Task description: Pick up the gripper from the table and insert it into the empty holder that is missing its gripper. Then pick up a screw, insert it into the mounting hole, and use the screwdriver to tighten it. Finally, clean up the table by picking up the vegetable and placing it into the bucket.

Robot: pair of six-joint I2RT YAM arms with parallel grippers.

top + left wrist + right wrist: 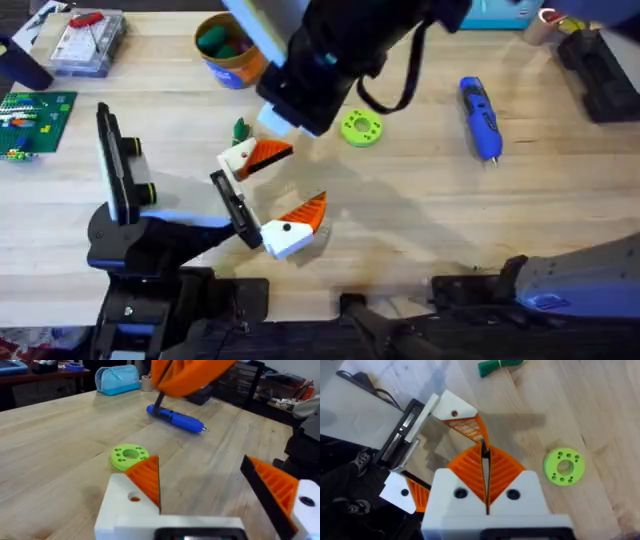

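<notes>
Right gripper, fingers pressed together, hangs high over the counter, still moving; left fingers cannot be judged; screwdriver waits upper right.

The right gripper has orange ribbed pads on white finger blocks with dark screw holes. The arms are black, with grey-blue links and a looping black cable.
</notes>
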